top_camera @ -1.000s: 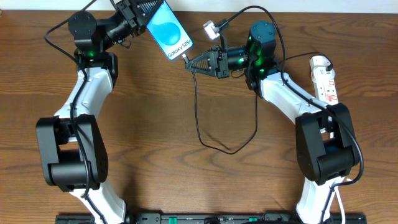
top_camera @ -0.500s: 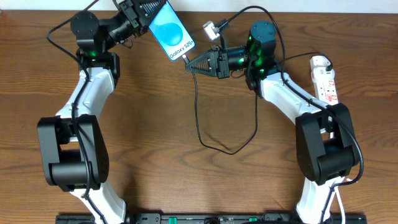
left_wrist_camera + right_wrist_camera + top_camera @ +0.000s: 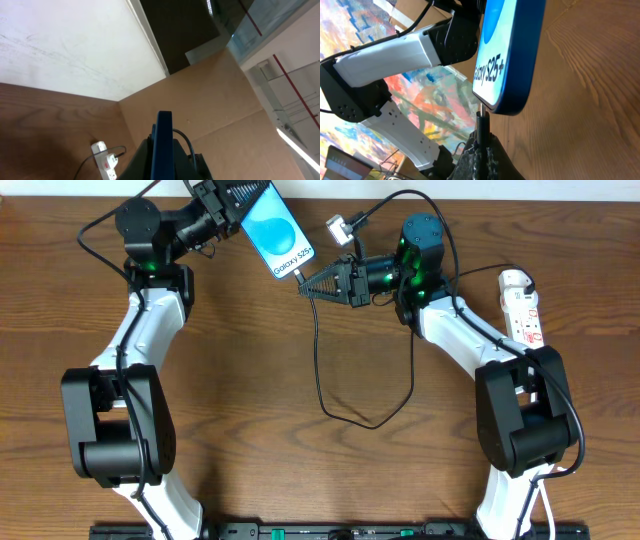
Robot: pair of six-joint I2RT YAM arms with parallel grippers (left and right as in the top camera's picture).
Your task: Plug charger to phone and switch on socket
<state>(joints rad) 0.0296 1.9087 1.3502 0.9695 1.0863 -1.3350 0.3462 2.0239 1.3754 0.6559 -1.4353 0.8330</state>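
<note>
My left gripper (image 3: 235, 202) is shut on the phone (image 3: 275, 230), a blue-screened "Galaxy S25" held tilted above the table's far edge; it shows edge-on in the left wrist view (image 3: 162, 145). My right gripper (image 3: 308, 283) is shut on the charger's black plug (image 3: 482, 127), whose tip touches the phone's bottom edge (image 3: 507, 107). The black cable (image 3: 318, 360) loops down over the table and back up. The white socket strip (image 3: 522, 305) lies at the far right, with a white plug in it in the left wrist view (image 3: 106, 162).
A wooden table (image 3: 300, 460) carries everything. A small white camera is mounted on my right gripper. A white wall and cardboard panels show behind in the left wrist view.
The left arm and phone have shifted slightly to the right, toward the plug. The right gripper has barely moved.
</note>
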